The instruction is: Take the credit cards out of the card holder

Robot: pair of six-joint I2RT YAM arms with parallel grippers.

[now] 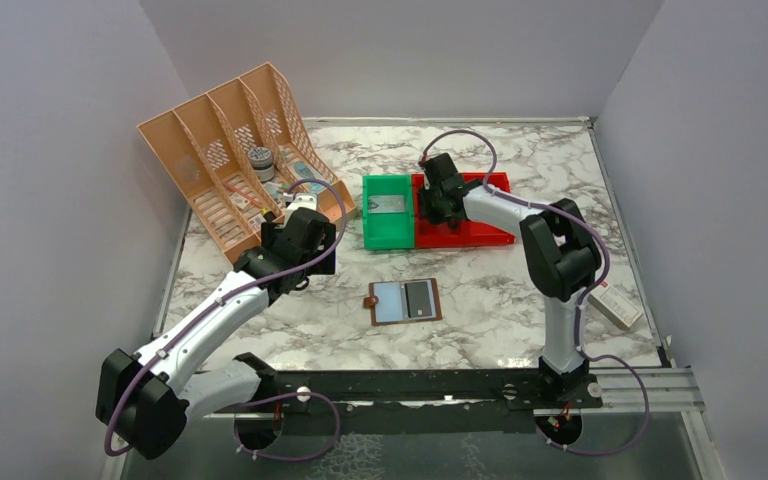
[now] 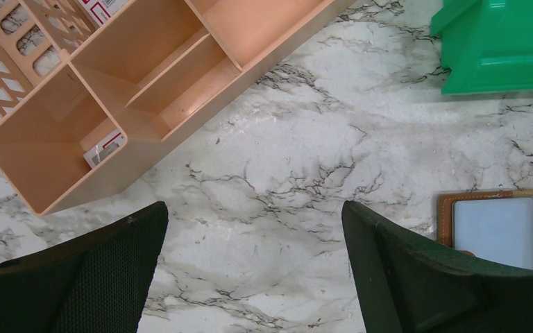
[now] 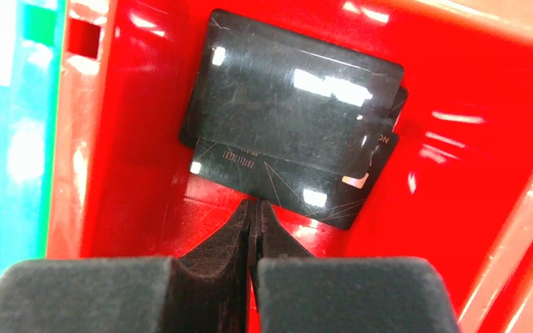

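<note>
The card holder (image 1: 405, 301), a brown leather wallet, lies open and flat on the marble table in the top view. It holds a dark card. Its corner shows at the right of the left wrist view (image 2: 447, 208). My left gripper (image 1: 305, 214) hangs open and empty over bare table (image 2: 253, 208), to the left of the card holder. My right gripper (image 1: 436, 210) is down in the red bin (image 3: 146, 180), shut (image 3: 253, 205), its tips at the edge of dark cards (image 3: 291, 118) that lie flat and overlapping on the bin's floor.
A green bin (image 1: 390, 240) with a flat grey piece inside stands against the red bin (image 1: 485, 236). A peach desk organizer (image 1: 230, 160) with small items lies at the back left, close to my left gripper (image 2: 111, 83). A white-and-red small box (image 1: 615, 305) lies near the right edge.
</note>
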